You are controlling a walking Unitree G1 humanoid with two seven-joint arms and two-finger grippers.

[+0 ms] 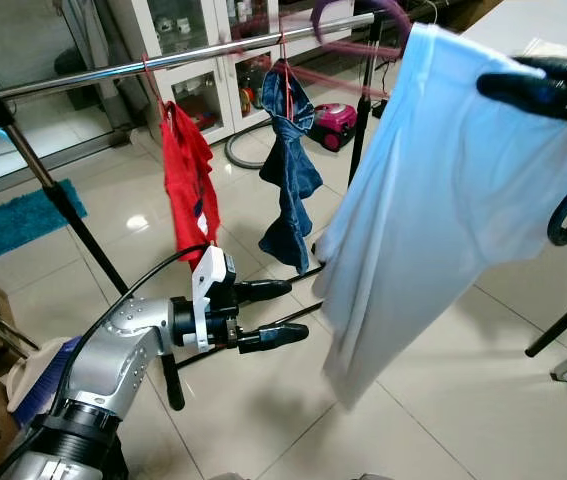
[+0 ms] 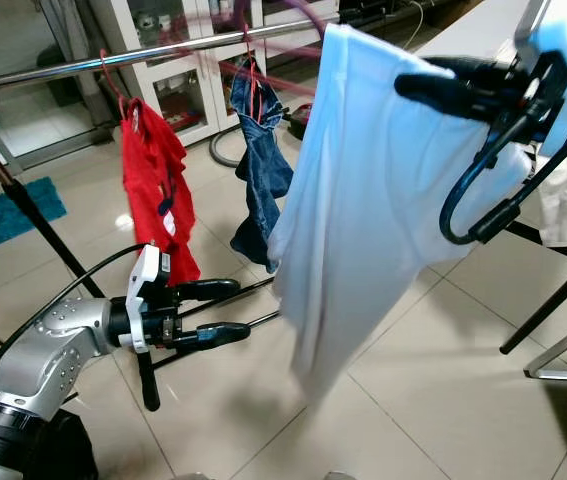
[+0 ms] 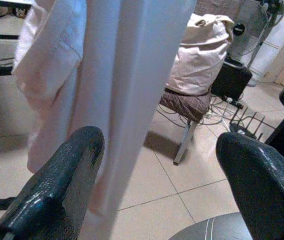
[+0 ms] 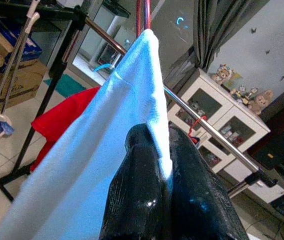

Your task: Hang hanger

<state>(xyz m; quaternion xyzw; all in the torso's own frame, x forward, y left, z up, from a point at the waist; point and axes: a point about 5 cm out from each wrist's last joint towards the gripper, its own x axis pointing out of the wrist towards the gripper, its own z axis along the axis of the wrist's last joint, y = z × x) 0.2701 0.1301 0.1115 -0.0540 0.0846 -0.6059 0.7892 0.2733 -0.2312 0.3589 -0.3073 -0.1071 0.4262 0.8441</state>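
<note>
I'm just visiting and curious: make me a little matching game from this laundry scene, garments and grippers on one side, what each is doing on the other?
Column one:
1. red shirt
2. blue jeans
3. white T-shirt
4. left gripper

Column two:
A. open, holding nothing, low beside the white cloth
B. pinched in the right gripper, lifted near the rail
C. hangs on the rail, nearest the robot's left
D. hangs on the rail between the other two garments

Pairs: 1-C, 2-D, 3-B, 4-A
</note>
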